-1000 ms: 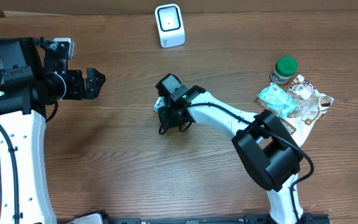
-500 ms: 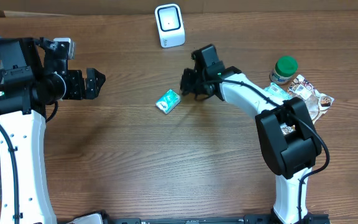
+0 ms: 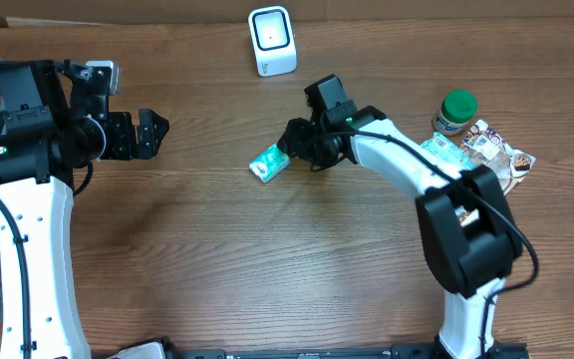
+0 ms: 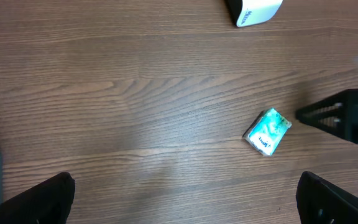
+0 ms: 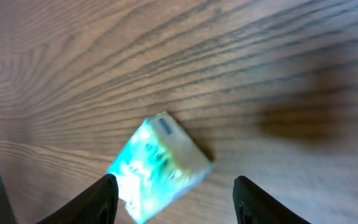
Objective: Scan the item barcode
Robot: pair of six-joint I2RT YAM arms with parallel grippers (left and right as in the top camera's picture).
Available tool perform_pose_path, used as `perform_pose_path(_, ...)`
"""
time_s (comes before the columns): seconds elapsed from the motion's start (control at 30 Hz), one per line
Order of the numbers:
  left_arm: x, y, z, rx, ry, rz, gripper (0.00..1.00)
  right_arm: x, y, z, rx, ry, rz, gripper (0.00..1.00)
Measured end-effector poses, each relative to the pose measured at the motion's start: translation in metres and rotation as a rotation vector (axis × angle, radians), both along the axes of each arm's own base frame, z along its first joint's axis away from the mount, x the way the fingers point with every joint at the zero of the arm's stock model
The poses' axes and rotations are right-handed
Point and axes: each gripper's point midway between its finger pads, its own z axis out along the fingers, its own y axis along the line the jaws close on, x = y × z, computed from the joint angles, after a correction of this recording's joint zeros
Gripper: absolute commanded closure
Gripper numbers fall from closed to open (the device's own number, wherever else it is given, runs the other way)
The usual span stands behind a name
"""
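At the middle of the table (image 3: 217, 269), a small teal packet (image 3: 268, 162) lies flat on the wood, free of both arms. The right gripper (image 3: 288, 141) hovers just beside the packet's upper right corner. The wrist view shows its jaws apart, with the packet on the wood below and between them, not clamped. The left gripper (image 3: 157, 127) sits well apart at the left side, jaws spread wide, holding nothing. The white scanner (image 3: 272, 41) stands at the far edge, well apart from the packet. Other goods (image 3: 471, 150) lie in a pile at the right.

Step in hand, as judged: picking up the packet; the scan is not yet done. Next move calls for:
1. Lower the right gripper until its jaws straddle the packet.
2. Close and lift.
3. Carry the packet to the scanner, barcode toward its window.

Which face bears the barcode cannot be told.
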Motion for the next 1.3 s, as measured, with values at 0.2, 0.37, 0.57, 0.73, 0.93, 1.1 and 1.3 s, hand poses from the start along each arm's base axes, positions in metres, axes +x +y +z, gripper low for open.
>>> perform_pose_path(0.2,0.000,0.000,0.000,0.000,0.000,0.000,0.01,-0.021,0.011,0.028,-0.010,0.010,-0.041,0.50)
perform_pose_path(0.37,0.000,0.000,0.000,0.000,0.000,0.000,0.01,-0.044,0.028,0.012,-0.080,0.036,-0.140,0.59)
perform_pose_path(0.57,0.000,0.000,0.000,0.000,0.000,0.000,0.00,-0.052,0.047,-0.012,-0.127,0.017,-0.215,0.63)
perform_pose_path(0.73,0.000,0.000,0.000,0.000,0.000,0.000,0.00,-0.044,0.050,-0.031,-0.136,0.002,-0.252,0.64)
perform_pose_path(0.93,0.000,0.000,0.000,0.000,0.000,0.000,0.01,-0.042,0.048,-0.041,-0.159,-0.003,-0.267,0.81)
perform_pose_path(1.1,0.000,0.000,0.000,0.000,0.000,0.000,0.00,-0.040,0.048,-0.040,-0.174,-0.031,-0.228,0.92)
perform_pose_path(1.3,0.000,0.000,0.000,0.000,0.000,0.000,0.00,-0.041,0.050,-0.040,-0.205,-0.076,-0.097,0.96)
